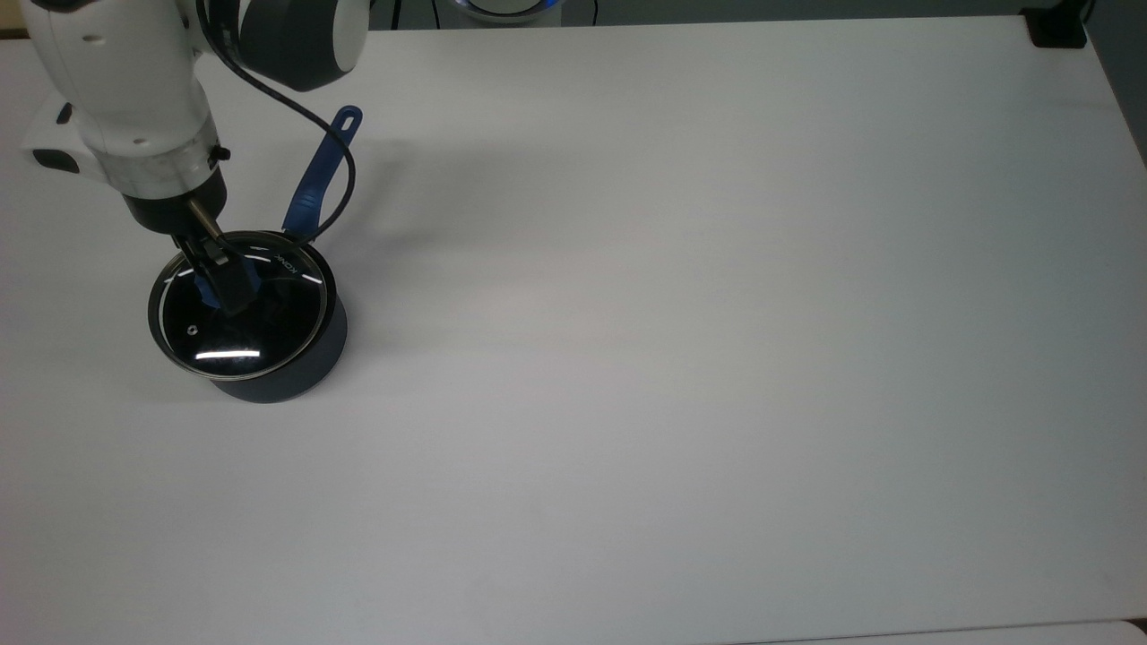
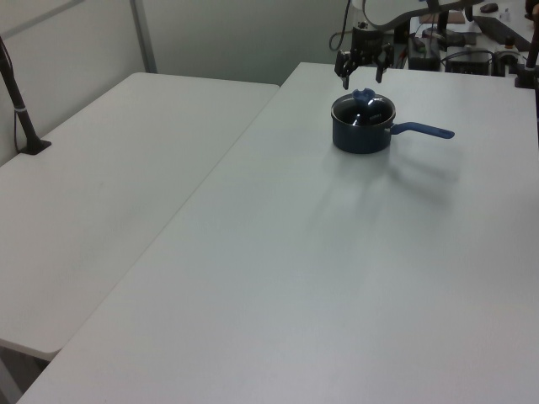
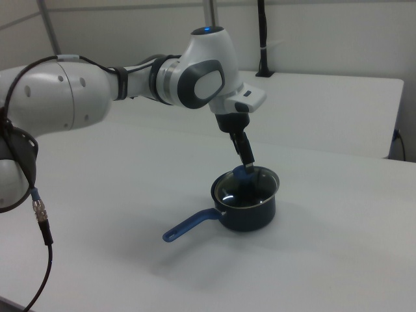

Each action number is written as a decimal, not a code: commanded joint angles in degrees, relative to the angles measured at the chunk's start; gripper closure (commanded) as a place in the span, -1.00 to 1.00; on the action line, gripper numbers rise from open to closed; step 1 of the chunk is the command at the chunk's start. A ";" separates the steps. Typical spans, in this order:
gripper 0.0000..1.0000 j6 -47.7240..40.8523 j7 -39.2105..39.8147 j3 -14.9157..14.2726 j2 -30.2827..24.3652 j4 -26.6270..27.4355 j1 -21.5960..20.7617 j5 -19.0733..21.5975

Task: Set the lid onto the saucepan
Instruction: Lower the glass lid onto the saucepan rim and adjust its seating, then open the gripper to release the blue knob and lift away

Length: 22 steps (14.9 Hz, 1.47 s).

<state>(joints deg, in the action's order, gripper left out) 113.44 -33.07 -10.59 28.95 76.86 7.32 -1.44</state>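
The dark navy saucepan (image 1: pixel 300 369) (image 2: pixel 362 140) (image 3: pixel 251 218) stands near the top view's left edge, its long blue handle (image 1: pixel 316 177) (image 2: pixel 425 130) (image 3: pixel 188 226) pointing away from the body. The clear glass lid (image 1: pixel 244 333) (image 2: pixel 364 106) (image 3: pixel 250 192) rests flat on the pan's rim, with its blue knob (image 2: pixel 362 94) (image 3: pixel 241 171) on top. My gripper (image 1: pixel 224 273) (image 2: pixel 360 77) (image 3: pixel 246 158) hangs just above the knob, open, its fingers spread to either side and holding nothing.
The pan stands on a wide white table (image 1: pixel 672 358). My arm's black cable (image 1: pixel 345 184) loops over the pan's handle. A black fixture (image 1: pixel 1057 31) sits at the top view's far right corner. A second table (image 2: pixel 109 177) with a black post (image 2: pixel 21 109) adjoins in the left view.
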 commanded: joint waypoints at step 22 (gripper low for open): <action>-1.00 -12.02 27.00 0.31 -8.20 1.88 -7.75 3.73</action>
<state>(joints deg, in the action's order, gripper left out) 102.78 -8.33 -9.89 23.10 76.74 2.41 1.98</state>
